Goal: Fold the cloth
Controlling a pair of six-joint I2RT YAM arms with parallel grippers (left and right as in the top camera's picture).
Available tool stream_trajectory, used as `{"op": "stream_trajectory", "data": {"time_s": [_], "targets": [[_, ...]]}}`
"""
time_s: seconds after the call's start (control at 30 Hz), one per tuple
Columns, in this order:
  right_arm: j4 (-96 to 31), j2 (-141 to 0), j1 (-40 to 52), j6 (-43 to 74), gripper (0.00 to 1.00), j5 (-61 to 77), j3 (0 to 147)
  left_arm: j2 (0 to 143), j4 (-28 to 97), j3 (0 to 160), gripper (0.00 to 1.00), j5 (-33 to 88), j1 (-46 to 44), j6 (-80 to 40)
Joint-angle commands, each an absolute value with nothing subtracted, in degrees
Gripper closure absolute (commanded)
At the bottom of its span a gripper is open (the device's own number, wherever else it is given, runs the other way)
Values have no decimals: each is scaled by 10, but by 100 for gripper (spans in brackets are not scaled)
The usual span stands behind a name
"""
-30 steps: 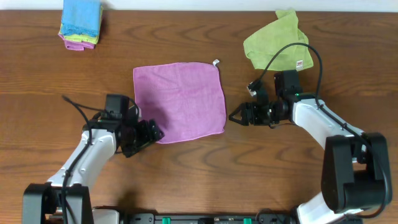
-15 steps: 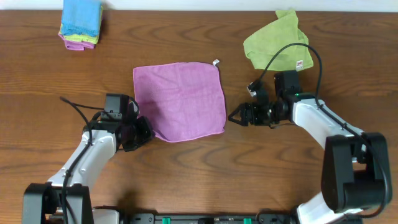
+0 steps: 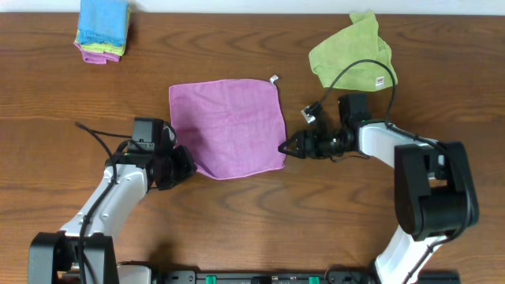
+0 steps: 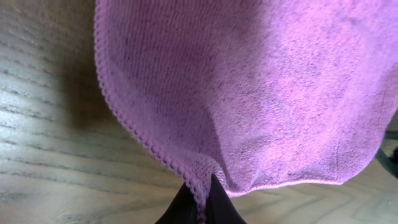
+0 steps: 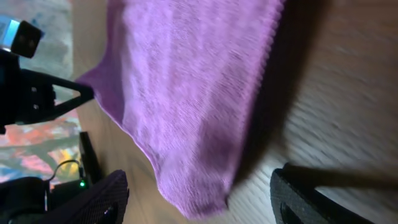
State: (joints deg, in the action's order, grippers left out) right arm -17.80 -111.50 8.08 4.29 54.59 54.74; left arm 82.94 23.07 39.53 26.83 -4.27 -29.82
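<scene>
The purple cloth point(image 3: 229, 126) lies spread flat on the wooden table, its small white tag point(image 3: 274, 79) at the far right corner. My left gripper point(image 3: 186, 163) is shut on the cloth's near left corner; in the left wrist view the stitched hem point(image 4: 186, 174) runs down into the pinched fingertips point(image 4: 202, 202). My right gripper point(image 3: 286, 147) is open at the near right corner. In the right wrist view that corner of the cloth point(image 5: 193, 81) lies between the two spread dark fingers point(image 5: 99, 199), gripper point(image 5: 202, 193), and nothing is pinched.
A crumpled green cloth point(image 3: 351, 59) with a white tag lies at the far right, just beyond my right arm. A stack of folded cloths with a blue one on top point(image 3: 102, 28) sits at the far left corner.
My left gripper has closed on the cloth's near left corner. My right gripper has slid left up to the near right corner, and its jaws have spread a little wider.
</scene>
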Motion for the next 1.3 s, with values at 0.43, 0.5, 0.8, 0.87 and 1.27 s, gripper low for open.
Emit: {"op": "stream_trajectory", "data": {"time_s": [0.43,0.5,0.8,0.87,1.27], "targets": [[-204,-1161,122,81,37,530,545,831,228,425,94,268,-40,-291],[-207,-1161,112,81,43,531,545,831,228,425,94,268,-40,-287],[-205,-1160,83,81,49,580,545,831,229,425,94,264,-40,-274],[-204,-1160,83,81,56,597,545,831,229,425,94,264,-40,-274],[-208,-1159,83,81,83,648,546,831,228,425,94,251,-40,-270]]}}
